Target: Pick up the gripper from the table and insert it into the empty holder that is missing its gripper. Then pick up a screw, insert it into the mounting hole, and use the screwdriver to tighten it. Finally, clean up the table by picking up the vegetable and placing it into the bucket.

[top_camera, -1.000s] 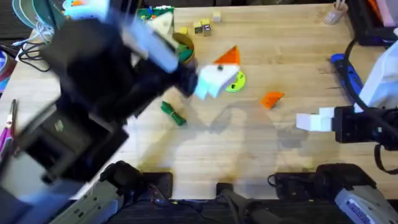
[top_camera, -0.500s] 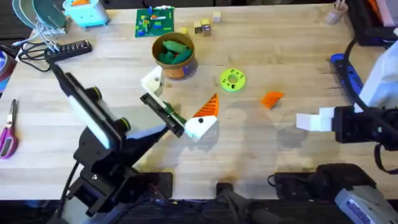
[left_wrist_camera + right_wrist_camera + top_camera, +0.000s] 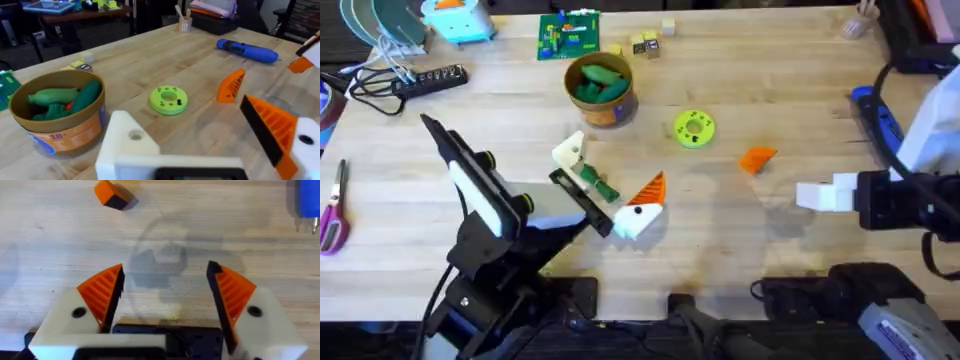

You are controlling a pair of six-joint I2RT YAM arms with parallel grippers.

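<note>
Orange fingertip pickup still to do: left gripper [image 3: 608, 172] wide open, empty, straddling vegetable [image 3: 596, 183] left of frame centre. Next: right arm goes for orange fingertip, left gripper stays still and open. Right gripper [image 3: 165, 295] open, empty.

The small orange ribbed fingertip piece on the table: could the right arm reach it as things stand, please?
Probably yes: the orange fingertip piece lies on bare wood close ahead of the open right gripper, with nothing between them.

You find the bucket [image 3: 601, 90] far on the table [image 3: 740, 250], the disc [image 3: 694, 128] to its right, the gripper [image 3: 757, 159] farther right and nearer. The screwdriver [image 3: 876, 113] lies at the right edge. The vegetable [image 3: 594, 181] lies nearer than the bucket.
</note>
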